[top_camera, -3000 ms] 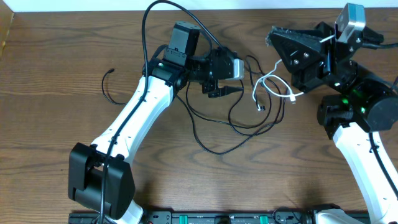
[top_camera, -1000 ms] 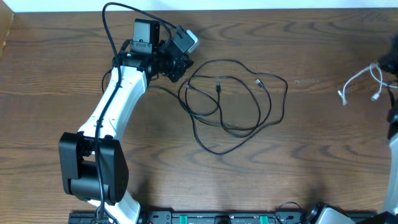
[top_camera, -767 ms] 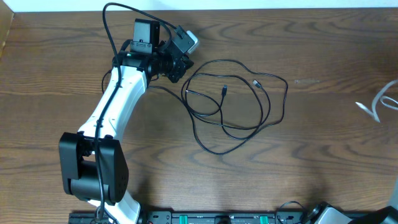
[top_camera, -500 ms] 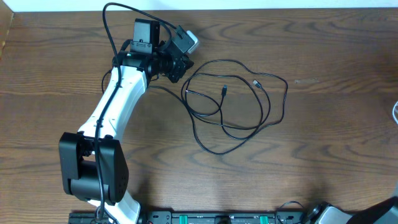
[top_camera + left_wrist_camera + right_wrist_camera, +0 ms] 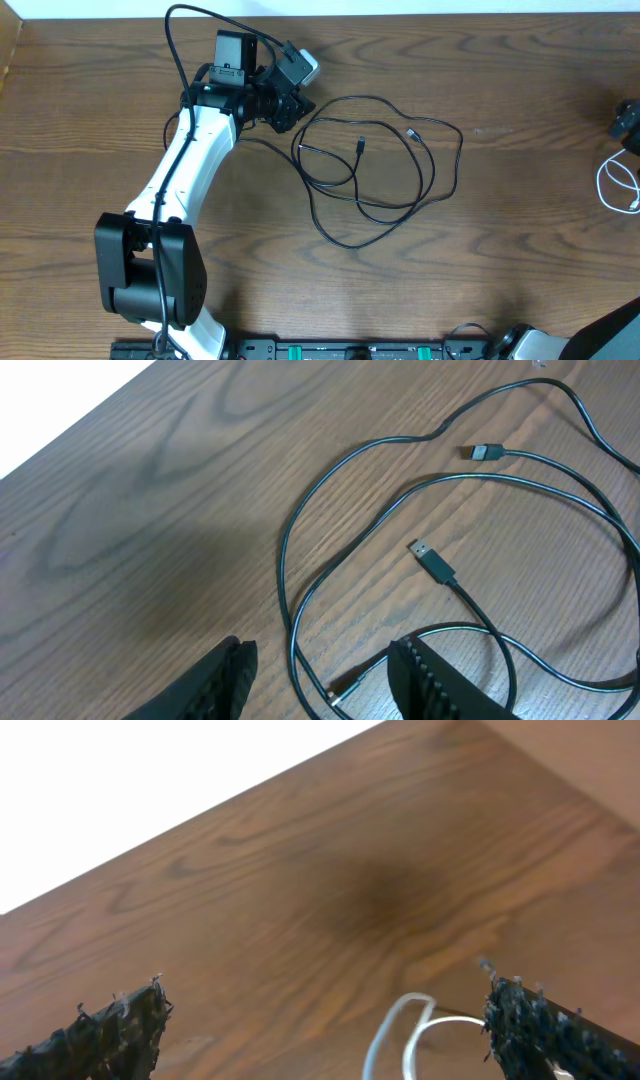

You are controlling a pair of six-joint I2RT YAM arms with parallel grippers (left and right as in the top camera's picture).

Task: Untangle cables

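Black cables (image 5: 380,165) lie in loose overlapping loops at the table's middle, with small plugs (image 5: 432,560) showing inside the loops. My left gripper (image 5: 325,682) sits at the loops' upper left. It is open, with black strands and a plug (image 5: 345,686) lying on the wood between its fingers (image 5: 228,678). A white cable (image 5: 620,186) lies curled by the right edge, apart from the black ones. My right gripper (image 5: 325,1025) hovers over it, open wide, with the white loop (image 5: 398,1032) on the wood below, near the right finger.
The left arm (image 5: 190,180) reaches from the front left up to the back of the table. A dark part of the right arm (image 5: 628,120) shows at the right edge. The wooden table (image 5: 500,270) ends at a white wall along the back.
The right gripper carried the white cable off to the right, opened and let it drop on the table. The left jaws closed partway above the black cable, which has settled slightly.
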